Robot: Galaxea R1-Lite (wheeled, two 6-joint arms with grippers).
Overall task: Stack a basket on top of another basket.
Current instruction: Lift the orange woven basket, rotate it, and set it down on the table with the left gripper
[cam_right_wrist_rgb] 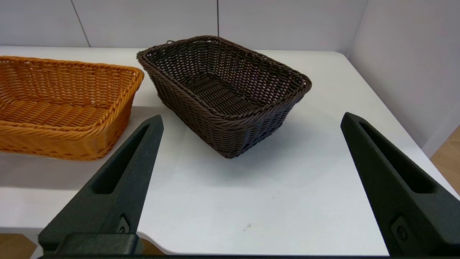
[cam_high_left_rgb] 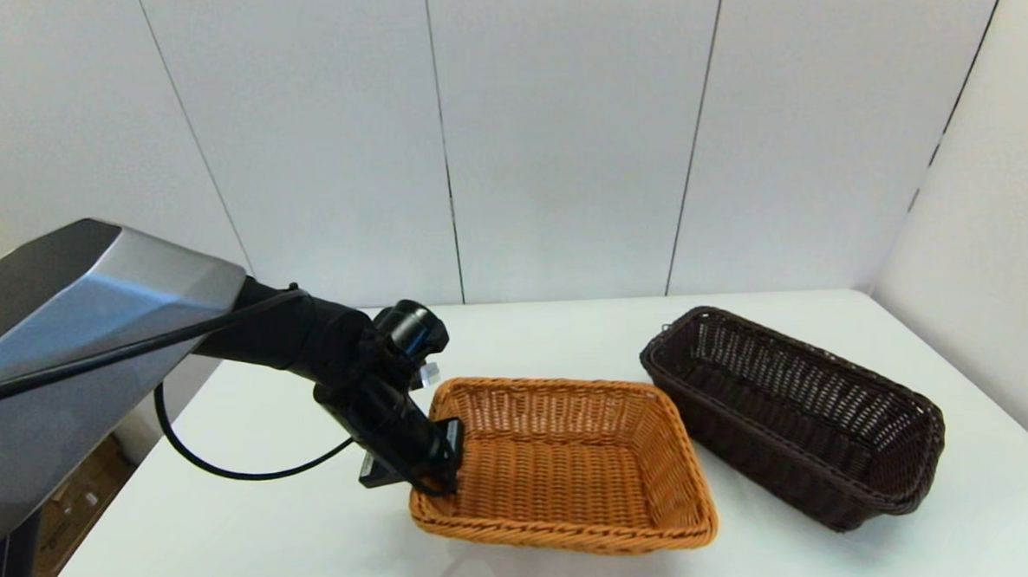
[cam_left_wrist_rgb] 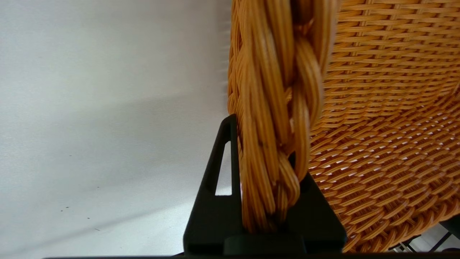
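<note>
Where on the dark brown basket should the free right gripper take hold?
On the dark brown basket's braided rim at the near short end, coming from above: one finger inside, one outside. The thin upright wall suits the open right gripper, as the left gripper clamps the orange-tan basket.

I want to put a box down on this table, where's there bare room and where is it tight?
Bare table lies left of the orange-tan basket, in front of both baskets, and behind them to the wall. It is tight between the orange-tan basket and the dark brown basket, and at the left gripper clamped on the orange-tan rim.
</note>
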